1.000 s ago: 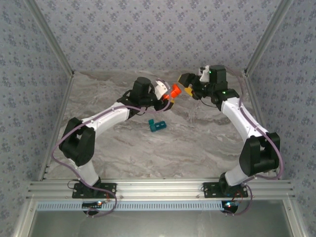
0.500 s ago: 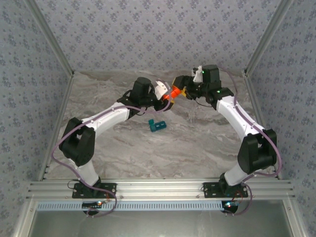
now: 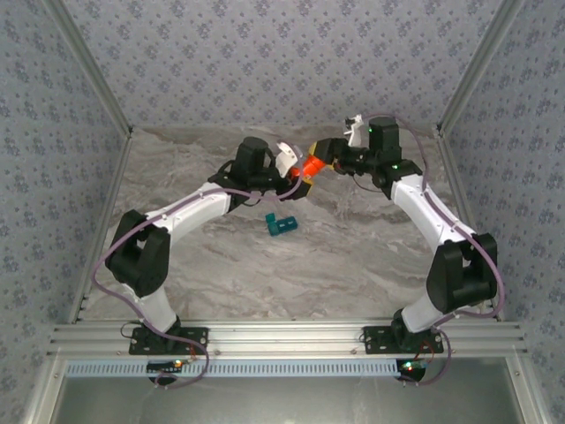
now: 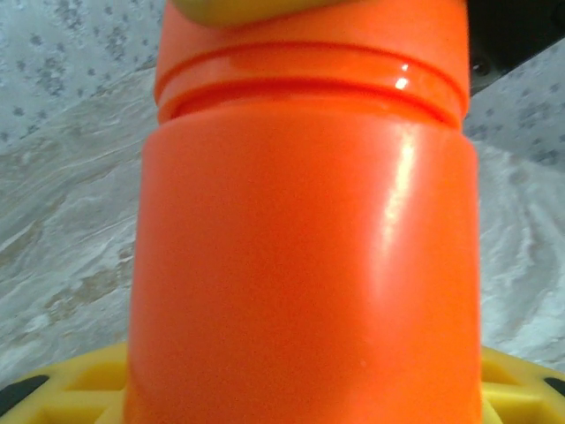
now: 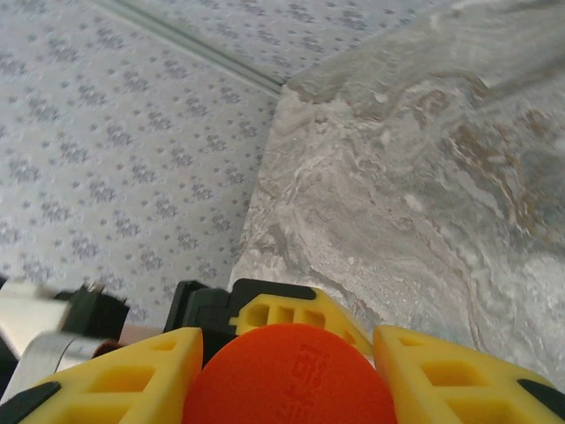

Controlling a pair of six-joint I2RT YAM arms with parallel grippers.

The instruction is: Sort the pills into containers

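With the left pincer (image 3: 303,174), gripping the orange bottle (image 3: 309,165) by its body, up off the table (image 3: 371,265) at the far middle, as seen from above. With the right pincer (image 3: 323,157), meeting it head-on at the cap end, snug against it. Spotting the teal pill box (image 3: 282,224) flat on the table, nearer the arm bases, apart from both pincers and untouched. Too small from up here to tell whether anything sits in its compartments.

Over to the left wrist: looking straight along the orange bottle, with yellow fingers (image 4: 79,384) pressed at its near end and the cap (image 4: 309,53) on, seam closed all the way across.

Over to the right wrist: bearing down on the round face of the cap, with yellow fingers (image 5: 115,375) tight on either side and no gap to spare. Clamped on it, by the look of things.

Judging the score: opening stage only. Done so far: lifting and bracing the orange bottle, taking hold of the cap. To come: twisting the cap off, tipping pills out, dropping them into the compartments of the teal pill box. Nothing sorted yet, as far as can be judged.
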